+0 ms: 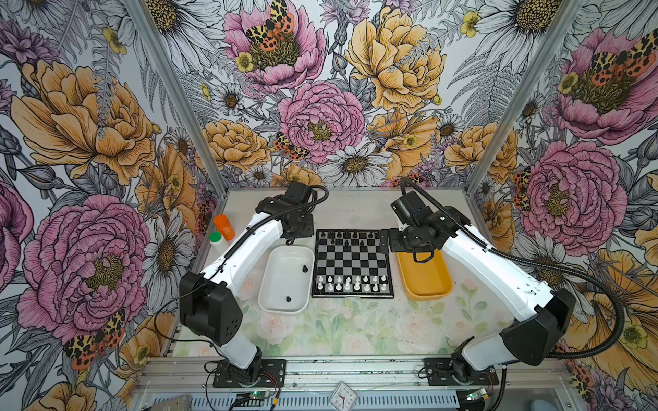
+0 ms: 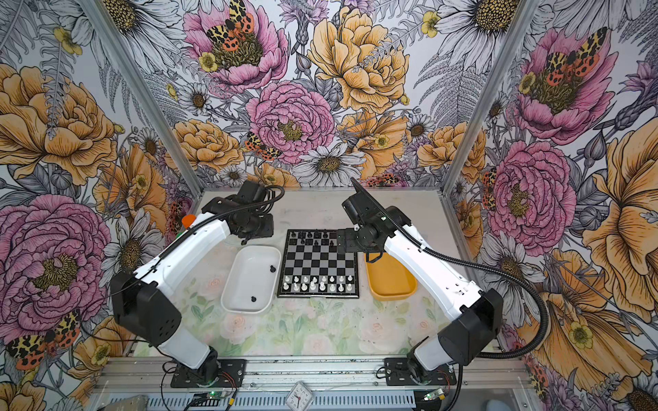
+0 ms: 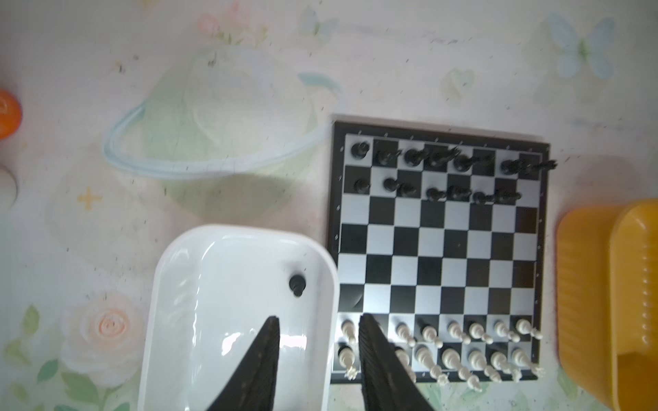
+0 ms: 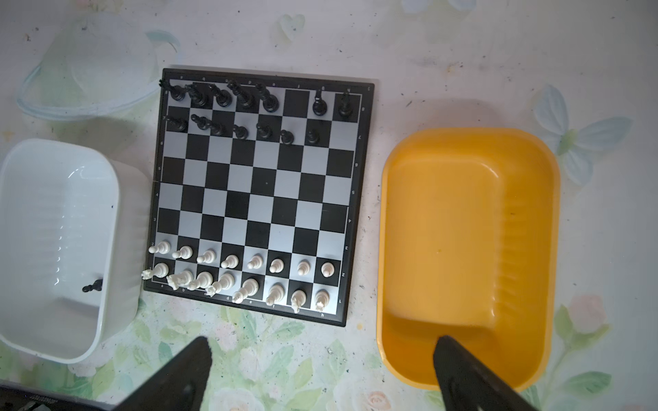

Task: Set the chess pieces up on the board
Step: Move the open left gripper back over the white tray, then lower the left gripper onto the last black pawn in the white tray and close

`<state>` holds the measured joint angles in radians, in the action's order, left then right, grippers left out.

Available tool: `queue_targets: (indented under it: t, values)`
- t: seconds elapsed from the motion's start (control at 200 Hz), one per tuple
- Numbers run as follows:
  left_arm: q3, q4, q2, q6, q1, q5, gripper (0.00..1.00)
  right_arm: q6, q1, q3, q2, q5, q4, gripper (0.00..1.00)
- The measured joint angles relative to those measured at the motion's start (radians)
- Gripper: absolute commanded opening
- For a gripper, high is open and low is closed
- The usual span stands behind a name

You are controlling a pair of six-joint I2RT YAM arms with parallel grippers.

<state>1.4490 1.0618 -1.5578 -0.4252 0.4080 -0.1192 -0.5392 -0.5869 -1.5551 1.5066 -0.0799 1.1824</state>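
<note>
Top views are both showing the white set (image 1: 350, 283) standing complete on the lower two rows of the board (image 1: 352, 261); left of it, the white tray (image 1: 285, 281) is holding two loose black pieces (image 1: 304, 269), probably meant for the two gaps in the black rows (image 1: 347, 236) at the upper edge. Yellow tray (image 1: 423, 284) is sitting empty. Left gripper (image 3: 318, 317) is hanging partly spread, pinching nothing, likely lining up on that tray; right gripper (image 4: 322, 337) is idling fully spread, empty

Left tray (image 1: 285, 281) holding two chess pieces (image 1: 305, 269), board (image 1: 352, 263) at centre, pieces on near and far rows, right tray (image 1: 427, 281).
</note>
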Motion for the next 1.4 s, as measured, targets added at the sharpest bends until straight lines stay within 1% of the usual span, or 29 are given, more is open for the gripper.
queue_targets:
  t: [0.085,0.16,0.23,0.32,0.52,0.675,0.931,1.156,1.401]
  values:
    - [-0.174,-0.034,0.085,-0.043,-0.008,0.003,0.39,0.009,-0.018,-0.015,0.019,0.01,-0.006,1.0]
    - [-0.281,-0.05,0.121,-0.072,-0.008,0.008,0.39,0.017,-0.029,-0.029,0.031,0.022,-0.01,1.0]
    - [-0.343,-0.071,0.132,-0.095,-0.008,0.016,0.4,0.022,-0.037,-0.042,0.04,0.028,-0.014,1.0]
    - [-0.382,-0.106,0.137,-0.112,-0.008,0.024,0.4,0.026,-0.045,-0.051,0.046,0.032,-0.016,1.0]
    - [-0.387,-0.189,0.127,-0.127,-0.008,0.043,0.4,0.028,-0.056,-0.052,0.047,0.032,-0.017,0.99]
    - [-0.383,-0.232,0.052,-0.126,-0.002,0.061,0.39,0.024,-0.056,-0.044,0.04,0.03,-0.022,0.99]
    - [-0.321,-0.255,-0.068,-0.11,0.002,0.072,0.37,0.001,-0.056,0.01,-0.008,0.013,-0.022,0.99]
    - [-0.294,-0.264,-0.104,-0.091,0.002,0.08,0.33,-0.018,-0.056,0.03,-0.026,-0.004,-0.021,0.99]
    - [-0.292,-0.266,-0.127,-0.084,0.002,0.08,0.32,-0.021,-0.056,0.034,-0.027,-0.007,-0.021,1.0]
